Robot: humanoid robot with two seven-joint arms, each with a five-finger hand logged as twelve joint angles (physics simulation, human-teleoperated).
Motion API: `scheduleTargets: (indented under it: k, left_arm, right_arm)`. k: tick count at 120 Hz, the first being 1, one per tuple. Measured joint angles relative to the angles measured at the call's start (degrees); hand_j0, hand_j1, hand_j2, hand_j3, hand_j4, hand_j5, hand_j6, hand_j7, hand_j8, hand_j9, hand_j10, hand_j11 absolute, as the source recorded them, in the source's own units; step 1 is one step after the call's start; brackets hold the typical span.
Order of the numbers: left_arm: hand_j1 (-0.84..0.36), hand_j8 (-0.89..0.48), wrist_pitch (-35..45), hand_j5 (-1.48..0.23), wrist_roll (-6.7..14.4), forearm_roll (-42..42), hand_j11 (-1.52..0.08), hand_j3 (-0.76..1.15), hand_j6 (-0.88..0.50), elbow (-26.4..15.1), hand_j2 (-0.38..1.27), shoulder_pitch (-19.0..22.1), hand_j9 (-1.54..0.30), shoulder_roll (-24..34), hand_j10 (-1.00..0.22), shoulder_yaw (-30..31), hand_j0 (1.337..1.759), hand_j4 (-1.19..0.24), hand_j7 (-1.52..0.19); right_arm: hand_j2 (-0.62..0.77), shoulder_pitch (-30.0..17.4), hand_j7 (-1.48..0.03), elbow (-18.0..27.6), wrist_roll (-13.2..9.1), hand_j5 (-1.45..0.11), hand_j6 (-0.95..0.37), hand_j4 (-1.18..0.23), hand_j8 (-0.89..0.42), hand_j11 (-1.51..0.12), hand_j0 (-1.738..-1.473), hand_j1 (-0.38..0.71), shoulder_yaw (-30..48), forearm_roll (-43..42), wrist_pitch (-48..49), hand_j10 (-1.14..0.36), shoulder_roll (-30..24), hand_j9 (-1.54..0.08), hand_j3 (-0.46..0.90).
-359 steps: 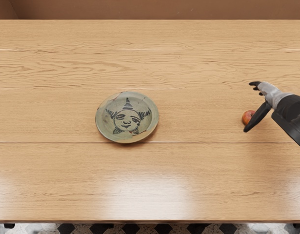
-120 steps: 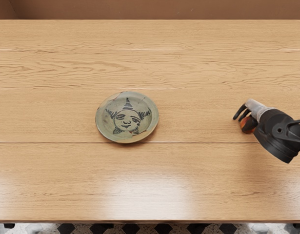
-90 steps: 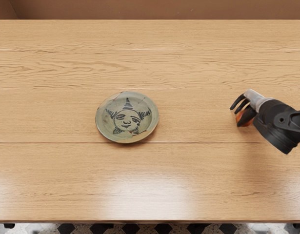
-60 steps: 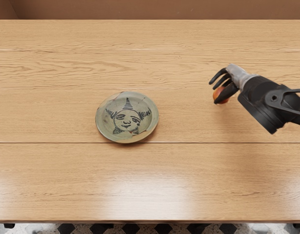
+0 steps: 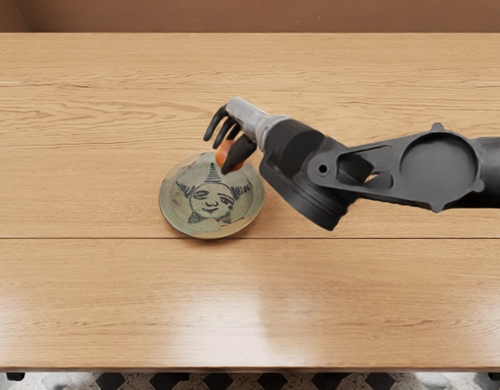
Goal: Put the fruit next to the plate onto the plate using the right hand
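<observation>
We have the right robot hand [image 5: 233, 132] clamped on the fruit [image 5: 224, 152], its dark fingers [image 5: 214, 125] curled around it so that only a slice of orange-red skin shows between them. The fruit sits in that grasp at the far rim of the plate [image 5: 164, 197], and appears to be above it rather than resting on it. We cannot tell from this view whether it touches the dish.

We judge the fruit small, round and light, with a firm, smooth skin, so weight is no worry but slipping and rolling are. The best hold wraps its widest part from opposite sides, as the robot hand seems to do here, firm enough to hold but not to bruise. The plate looks shallow, so we would let go low and nearer the painted face in the middle. Otherwise the fruit may roll over the edge onto the table [image 5: 111, 284].
</observation>
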Motion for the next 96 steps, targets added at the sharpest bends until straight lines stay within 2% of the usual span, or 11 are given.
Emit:
scheduleTargets:
  k: [19, 25, 37, 48, 61, 81, 87, 96]
  left_arm:
    - [0.34, -0.01, 0.0, -0.01, 0.0, 0.0, -0.01, 0.0, -0.01, 0.0, 0.0, 0.0, -0.01, 0.0, -0.01, 0.0, 1.658, -0.01, -0.01]
    - [0.34, -0.01, 0.0, -0.01, 0.0, 0.0, -0.01, 0.0, -0.01, 0.0, 0.0, 0.0, -0.01, 0.0, -0.01, 0.0, 1.658, -0.01, -0.01]
    - [0.34, -0.01, 0.0, -0.01, 0.0, 0.0, -0.01, 0.0, -0.01, 0.0, 0.0, 0.0, -0.01, 0.0, -0.01, 0.0, 1.658, -0.01, -0.01]
    - [0.34, -0.01, 0.0, -0.01, 0.0, 0.0, -0.01, 0.0, -0.01, 0.0, 0.0, 0.0, -0.01, 0.0, -0.01, 0.0, 1.658, -0.01, -0.01]
    - [0.34, -0.01, 0.0, -0.01, 0.0, 0.0, -0.01, 0.0, -0.01, 0.0, 0.0, 0.0, -0.01, 0.0, -0.01, 0.0, 1.658, -0.01, -0.01]
    - [0.34, -0.01, 0.0, -0.01, 0.0, 0.0, -0.01, 0.0, -0.01, 0.0, 0.0, 0.0, -0.01, 0.0, -0.01, 0.0, 1.658, -0.01, -0.01]
    - [0.34, -0.01, 0.0, -0.01, 0.0, 0.0, -0.01, 0.0, -0.01, 0.0, 0.0, 0.0, -0.01, 0.0, -0.01, 0.0, 1.658, -0.01, -0.01]
    - [0.34, -0.01, 0.0, -0.01, 0.0, 0.0, -0.01, 0.0, -0.01, 0.0, 0.0, 0.0, -0.01, 0.0, -0.01, 0.0, 1.658, -0.01, -0.01]
  right_arm:
    - [0.34, -1.9, -0.88, -2.9, 0.0, -0.94, -0.65, -0.64, -0.36, -0.88, -1.658, 0.35, 0.2, -0.3, 0.0, -0.42, 4.3, -0.91, 0.0]
    - [0.25, -2.6, -0.77, -3.6, 0.0, -0.82, -0.58, -0.56, -0.34, -0.77, -1.658, 0.27, 0.2, -0.6, -0.1, -0.39, 4.7, -0.79, 0.0]
    - [0.15, -5.3, -0.48, -4.3, -0.1, -0.51, -0.36, -0.35, -0.21, -0.48, -1.658, 0.04, 1.8, -0.6, -0.1, -0.24, 5.1, -0.49, 0.0]
    - [0.1, -10.1, -0.31, -4.5, -0.1, -0.32, -0.23, -0.22, -0.14, -0.31, -1.658, -0.1, 8.5, -0.5, -0.1, -0.16, 4.5, -0.31, 0.0]
    - [0.06, -14.8, -0.18, -4.4, -0.1, -0.19, -0.14, -0.13, -0.08, -0.18, -1.658, -0.2, 15.6, -0.6, -0.1, -0.09, 2.5, -0.18, 0.0]
    - [0.03, -22.2, -0.08, -3.6, -0.1, -0.08, -0.06, -0.06, -0.04, -0.08, -1.658, -0.29, 26.7, -0.6, -0.1, -0.04, -2.1, -0.08, 0.0]
    - [0.02, -25.9, -0.06, -3.4, -0.1, -0.07, -0.05, -0.05, -0.03, -0.06, -1.658, -0.3, 32.5, -0.6, 0.4, -0.03, -3.9, -0.06, 0.0]
    - [0.01, -32.1, -0.04, -3.3, -0.1, -0.05, -0.03, -0.03, -0.02, -0.04, -1.658, -0.31, 41.2, -0.6, 7.0, -0.02, -6.1, -0.04, 0.0]
